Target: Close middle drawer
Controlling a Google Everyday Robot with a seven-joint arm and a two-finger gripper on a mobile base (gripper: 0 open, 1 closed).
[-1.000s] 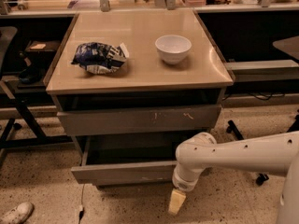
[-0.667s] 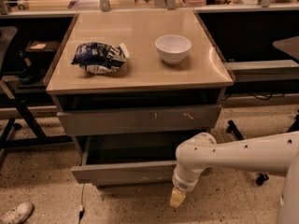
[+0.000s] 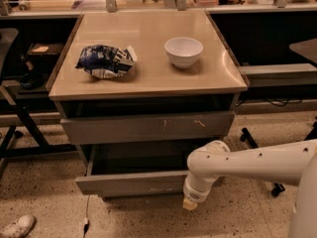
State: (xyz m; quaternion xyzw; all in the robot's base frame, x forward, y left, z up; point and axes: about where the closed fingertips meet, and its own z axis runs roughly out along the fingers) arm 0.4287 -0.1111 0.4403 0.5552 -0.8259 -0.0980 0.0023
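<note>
The middle drawer (image 3: 130, 183) is pulled out of the grey cabinet, and its plain flat front stands well ahead of the drawer front above. Its grey tray interior (image 3: 141, 160) shows in shadow. My gripper (image 3: 190, 203) hangs from the white arm (image 3: 247, 162), which reaches in from the right. It points down in front of the right end of the drawer front, at or just below its lower edge. I cannot tell whether it touches the front.
The scratched upper drawer front (image 3: 148, 128) sits above. A blue chip bag (image 3: 105, 61) and a white bowl (image 3: 183, 51) rest on the beige cabinet top (image 3: 148, 81). Dark chair legs (image 3: 20, 130) stand at the left, a shoe (image 3: 17, 226) lies at the bottom left, and a caster (image 3: 275, 190) is at the right.
My gripper has stayed at about the same height and moved closer to the middle drawer's front. The drawer itself looks about as far out as before.
</note>
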